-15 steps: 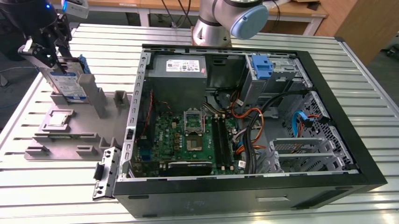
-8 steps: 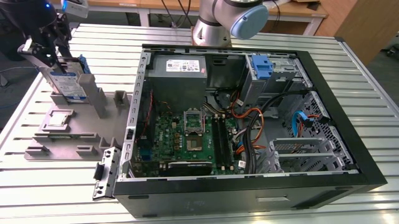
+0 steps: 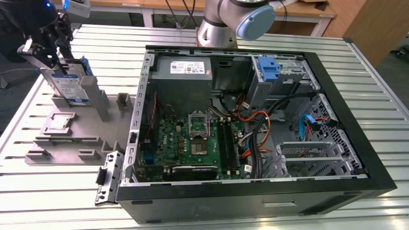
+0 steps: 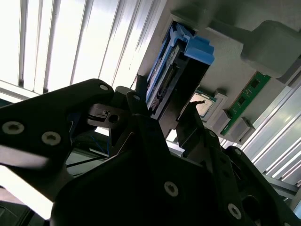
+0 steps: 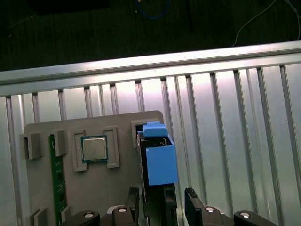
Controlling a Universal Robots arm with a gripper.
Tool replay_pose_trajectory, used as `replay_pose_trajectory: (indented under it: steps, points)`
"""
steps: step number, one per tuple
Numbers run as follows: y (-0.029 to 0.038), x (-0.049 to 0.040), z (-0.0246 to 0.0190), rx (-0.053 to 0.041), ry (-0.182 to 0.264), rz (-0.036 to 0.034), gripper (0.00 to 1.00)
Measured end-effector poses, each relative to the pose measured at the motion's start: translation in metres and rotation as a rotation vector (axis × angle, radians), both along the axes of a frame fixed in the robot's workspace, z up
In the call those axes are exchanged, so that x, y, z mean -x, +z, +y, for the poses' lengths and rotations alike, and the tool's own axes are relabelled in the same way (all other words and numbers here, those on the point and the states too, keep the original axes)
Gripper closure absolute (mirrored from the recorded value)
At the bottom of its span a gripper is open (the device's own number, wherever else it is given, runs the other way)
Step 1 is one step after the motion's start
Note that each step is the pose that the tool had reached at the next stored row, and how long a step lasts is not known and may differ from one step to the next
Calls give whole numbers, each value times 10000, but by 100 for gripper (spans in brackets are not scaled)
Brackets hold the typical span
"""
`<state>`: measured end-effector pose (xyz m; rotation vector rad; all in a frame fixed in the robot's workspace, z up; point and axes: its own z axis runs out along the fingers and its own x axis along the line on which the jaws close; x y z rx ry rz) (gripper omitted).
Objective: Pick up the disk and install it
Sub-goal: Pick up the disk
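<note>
The disk stands on edge in a slot of the grey fixture on the exterior view's left, silver with a white and blue label and a blue carrier. My gripper hangs right above it, and its top end is between the fingers. In the first wrist view the disk lies between the two dark fingers, with a small gap on one side. The gripper is open around it. The second wrist view shows the disk running away from the gripper.
The open computer case lies on the slatted metal table, with a blue bracket in its drive bay and a grey power supply. The fixture also holds a processor chip and a green memory stick. The arm's base stands behind the case.
</note>
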<state>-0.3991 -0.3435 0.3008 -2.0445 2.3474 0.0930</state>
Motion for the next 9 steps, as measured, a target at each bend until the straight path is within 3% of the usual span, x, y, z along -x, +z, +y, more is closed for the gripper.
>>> replay_pose_trajectory:
  steps: [9]
  points:
    - [-12, 0, -26, 0, -1, 0, 49]
